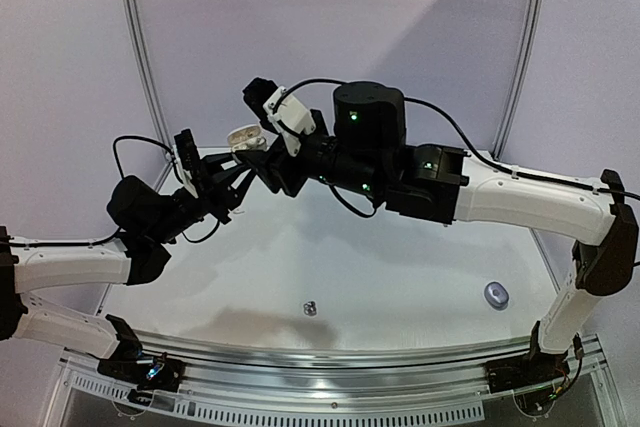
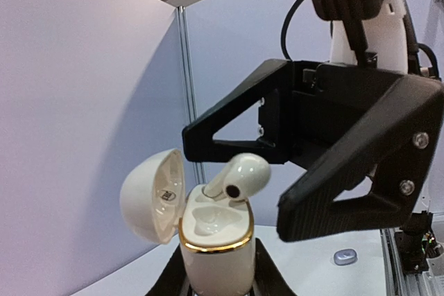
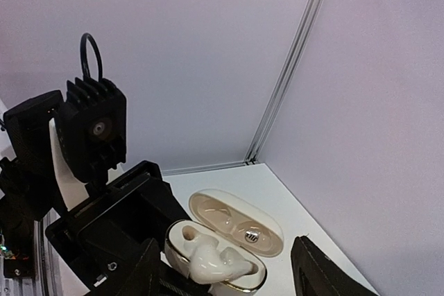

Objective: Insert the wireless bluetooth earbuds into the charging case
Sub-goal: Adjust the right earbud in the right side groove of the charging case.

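One open white charging case (image 2: 215, 251) with a gold rim, one glossy white earbud (image 2: 243, 173), one tiny dark earbud (image 1: 310, 308), one small closed grey case (image 1: 496, 294), one bench (image 1: 400, 267), two robot arms, left arm (image 1: 70, 265) and right arm (image 1: 530, 197)

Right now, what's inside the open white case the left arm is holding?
One white earbud, stem down in one socket, head sticking up above the rim. The other socket looks empty. How deep the stem goes is hidden by the case wall.
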You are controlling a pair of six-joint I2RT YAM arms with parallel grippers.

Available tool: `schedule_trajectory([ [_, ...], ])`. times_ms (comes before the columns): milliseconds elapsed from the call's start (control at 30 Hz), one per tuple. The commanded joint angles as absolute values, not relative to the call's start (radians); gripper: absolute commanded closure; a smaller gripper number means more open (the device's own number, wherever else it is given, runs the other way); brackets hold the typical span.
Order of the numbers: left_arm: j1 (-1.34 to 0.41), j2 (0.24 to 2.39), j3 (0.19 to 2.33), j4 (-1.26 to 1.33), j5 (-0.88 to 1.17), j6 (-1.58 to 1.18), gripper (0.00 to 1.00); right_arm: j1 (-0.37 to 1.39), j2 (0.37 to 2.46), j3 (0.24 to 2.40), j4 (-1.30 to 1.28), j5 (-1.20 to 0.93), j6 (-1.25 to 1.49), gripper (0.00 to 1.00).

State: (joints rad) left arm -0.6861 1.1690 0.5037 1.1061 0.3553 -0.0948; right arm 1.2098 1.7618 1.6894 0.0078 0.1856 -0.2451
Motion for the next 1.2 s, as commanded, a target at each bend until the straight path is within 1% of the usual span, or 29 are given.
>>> schedule_trajectory([
  [0,-0.681,1.151,0.523,1.116,0.366,-0.106,1.0,1.205,1.714,1.717,0.015,0.226,-0.233,0.32],
  [100,-0.681,1.148,0.522,1.111,0.367,-0.107,1.0,1.204,1.703,1.718,0.012,0.236,-0.233,0.25],
  [267,-0.681,1.149,0.523,1.113,0.37,-0.125,1.0,1.2,1.695,1.722,0.018,0.231,-0.224,0.24],
  [300,-0.681,1.15,0.524,1.114,0.37,-0.134,1.0,1.199,1.706,1.728,0.021,0.232,-0.222,0.26],
  [400,-0.681,1.147,0.524,1.117,0.376,-0.147,1.0,1.198,1.743,1.768,0.004,0.25,-0.216,0.37],
  [533,-0.681,1.141,0.523,1.115,0.373,-0.142,1.0,1.194,1.757,1.774,-0.022,0.246,-0.216,0.45],
  [700,-0.681,1.142,0.523,1.113,0.369,-0.146,1.0,1.193,1.743,1.769,-0.031,0.242,-0.215,0.45],
  [800,-0.681,1.14,0.527,1.098,0.363,-0.152,1.0,1.193,1.725,1.776,-0.038,0.228,-0.212,0.51],
  [867,-0.681,1.137,0.53,1.077,0.355,-0.154,1.0,1.193,1.697,1.776,-0.054,0.177,-0.206,0.53],
  [967,-0.681,1.137,0.536,1.046,0.344,-0.141,1.0,1.193,1.675,1.783,-0.111,0.116,-0.208,0.53],
  [1067,-0.681,1.137,0.538,1.025,0.336,-0.131,1.0,1.195,1.703,1.829,-0.191,0.126,-0.182,0.53],
  [1167,-0.681,1.134,0.538,1.02,0.335,-0.128,1.0,1.198,1.736,1.843,-0.188,0.147,-0.173,0.52],
])
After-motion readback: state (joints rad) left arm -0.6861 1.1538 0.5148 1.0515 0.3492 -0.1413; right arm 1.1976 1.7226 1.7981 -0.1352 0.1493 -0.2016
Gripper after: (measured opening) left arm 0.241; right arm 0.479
